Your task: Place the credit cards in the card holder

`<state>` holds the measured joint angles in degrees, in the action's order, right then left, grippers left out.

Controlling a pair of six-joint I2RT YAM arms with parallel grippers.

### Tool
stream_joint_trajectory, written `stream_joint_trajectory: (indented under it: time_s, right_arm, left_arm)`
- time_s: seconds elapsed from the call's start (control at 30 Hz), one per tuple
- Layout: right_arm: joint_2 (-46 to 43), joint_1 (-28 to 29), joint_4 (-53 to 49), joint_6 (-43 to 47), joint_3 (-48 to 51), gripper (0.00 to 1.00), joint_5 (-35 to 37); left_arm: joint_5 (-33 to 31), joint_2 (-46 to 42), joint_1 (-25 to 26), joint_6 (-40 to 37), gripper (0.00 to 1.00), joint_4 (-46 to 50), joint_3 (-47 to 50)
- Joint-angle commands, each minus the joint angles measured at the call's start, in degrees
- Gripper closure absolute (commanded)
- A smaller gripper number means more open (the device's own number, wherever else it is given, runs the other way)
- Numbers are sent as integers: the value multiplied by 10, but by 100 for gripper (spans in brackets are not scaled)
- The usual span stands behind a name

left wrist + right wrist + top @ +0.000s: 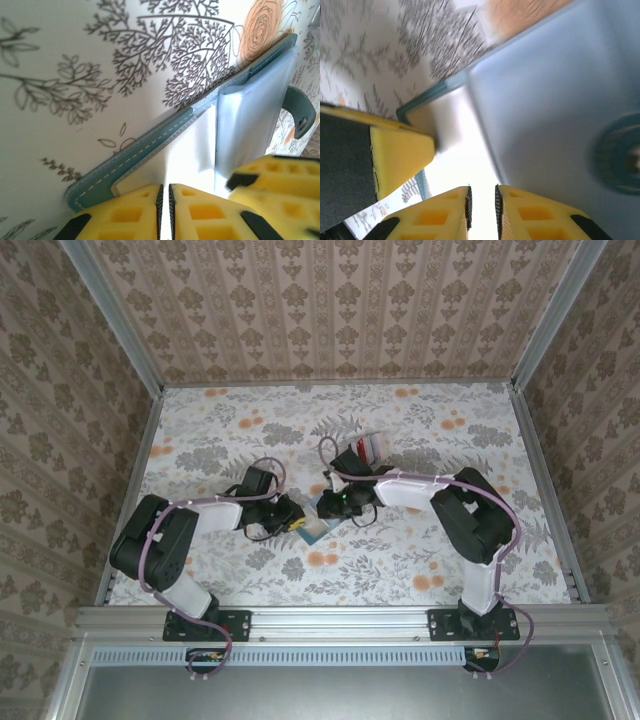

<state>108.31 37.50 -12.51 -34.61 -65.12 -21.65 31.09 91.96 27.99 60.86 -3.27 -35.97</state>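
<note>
Floral-printed tabletop (250, 580) ran out from the arm bases to papered walls, and both arms met near its middle over the card holder (320, 530), which lay open with its pale blue inside up.

Nearest, at the holder's 8 o'clock, the left gripper (165, 192) had its yellow pads pressed almost together, apparently clamped on the holder's near edge. A white panel formed part of the inside face, with the clear pocket (250, 115) pages beside it. From 1 o'clock the right gripper (482, 192) had its pads a narrow slit apart over the same white surface. Whether it pinched the panel or merely rested on it, I could not tell.

The first risk lay in the crowding: one pad of the other arm showed just beside each gripper, so a small sideways move could have knocked pad against pad and jolted the holder. No card looked seated yet – pushed out of line with the pocket mouth, one could have buckled or skidded onto the table. Held at one edge, the holder might also have pivoted or folded, and its snap strap (300, 110) at 3 o'clock could have caught a pad.

Farther off, at the holder's 1 o'clock, a pale grey slotted tray (366, 439) held credit cards (377, 448), red and white – none of them yet in the holder.
</note>
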Motion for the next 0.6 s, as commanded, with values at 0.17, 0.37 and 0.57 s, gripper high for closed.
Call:
stream_joint_trajectory:
  time_s: [0.17, 0.37, 0.57]
  right_arm:
    - [-5, -44, -43, 31, -4, 75, 42]
    - [-1, -55, -53, 38, -2, 75, 79]
    - [0, -61, -57, 40, -5, 75, 66]
  left_arm:
    - [-30, 32, -3, -32, 84, 36, 2]
    - [-28, 22, -14, -43, 84, 47, 6]
    - [-31, 20, -34, -65, 83, 76, -10]
